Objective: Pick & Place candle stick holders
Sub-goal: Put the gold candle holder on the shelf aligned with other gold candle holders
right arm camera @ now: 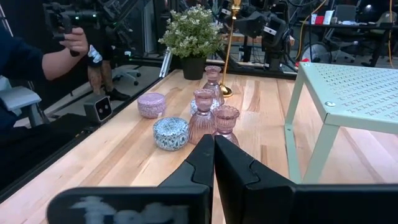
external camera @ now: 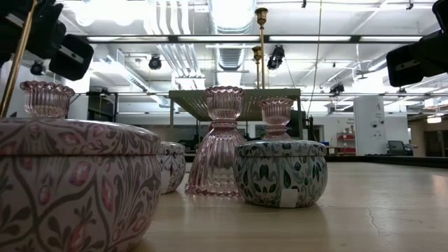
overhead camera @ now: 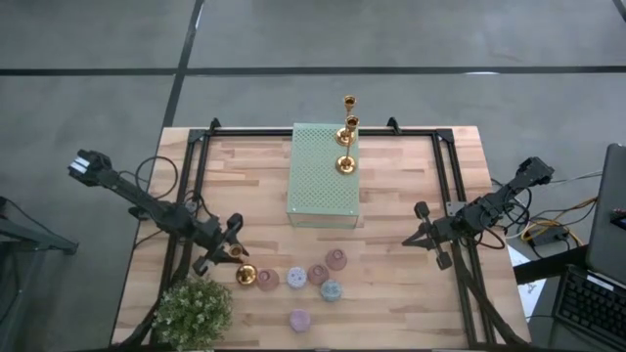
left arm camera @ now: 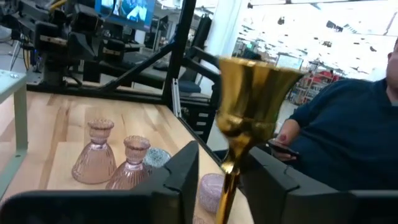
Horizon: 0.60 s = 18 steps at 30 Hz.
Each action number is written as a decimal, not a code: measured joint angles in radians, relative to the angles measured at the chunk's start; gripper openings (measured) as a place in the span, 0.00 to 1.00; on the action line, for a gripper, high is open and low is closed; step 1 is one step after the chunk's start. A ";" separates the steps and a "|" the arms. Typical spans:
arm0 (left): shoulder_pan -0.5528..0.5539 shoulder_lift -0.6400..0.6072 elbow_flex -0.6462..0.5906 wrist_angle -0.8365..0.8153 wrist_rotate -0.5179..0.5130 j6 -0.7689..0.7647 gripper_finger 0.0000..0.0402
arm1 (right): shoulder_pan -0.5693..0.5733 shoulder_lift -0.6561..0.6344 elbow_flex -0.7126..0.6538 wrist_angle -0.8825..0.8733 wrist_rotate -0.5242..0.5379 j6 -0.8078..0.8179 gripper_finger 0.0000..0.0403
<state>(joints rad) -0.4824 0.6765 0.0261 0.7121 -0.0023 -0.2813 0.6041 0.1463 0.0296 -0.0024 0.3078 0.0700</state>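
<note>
A: Where was the gold candle stick holder (left arm camera: pixel 249 106) at that point?

B: Standing near the front left of the table (overhead camera: pixel 411 293), its round base beside the pink glass holders (overhead camera: pixel 328 266) and the patterned tins (overhead camera: pixel 331 290), just behind and to the right of the potted plant (overhead camera: pixel 193 311). The left gripper (overhead camera: pixel 233 252) was round its thin stem, fingers (left arm camera: pixel 180 174) either side; whether they had bitten yet I couldn't tell

A: And which way did it point?

B: Cup up, base down. Its long axis ran upright along the stem, near vertical in the right wrist view

A: So how should the grasp have gone?

B: My judgement: squeeze squarely on the stem, low enough that the top-heavy cup wouldn't swing, then lift straight up to clear the neighbours before carrying it toward the green perforated block (overhead camera: pixel 323 176), where two other gold holders (overhead camera: pixel 345 164) stood

A: The other arm?

B: The right gripper (overhead camera: pixel 423 238) waited at the right side, fingers together, holding nothing
</note>
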 joint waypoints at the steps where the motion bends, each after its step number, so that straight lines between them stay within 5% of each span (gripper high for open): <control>1: 0.000 0.000 0.000 0.012 -0.003 0.000 0.24 | 0.000 0.000 0.000 0.000 0.000 0.000 0.02; 7: 0.000 -0.003 0.006 0.049 -0.052 0.016 0.09 | 0.000 0.000 0.000 0.000 0.000 0.000 0.02; 18: 0.000 -0.010 0.126 0.044 -0.197 0.165 0.11 | 0.000 0.000 0.000 0.000 0.000 0.000 0.02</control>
<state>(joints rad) -0.4824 0.6670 0.1524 0.7562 -0.1997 -0.1160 0.6041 0.1467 0.0296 -0.0025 0.3080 0.0700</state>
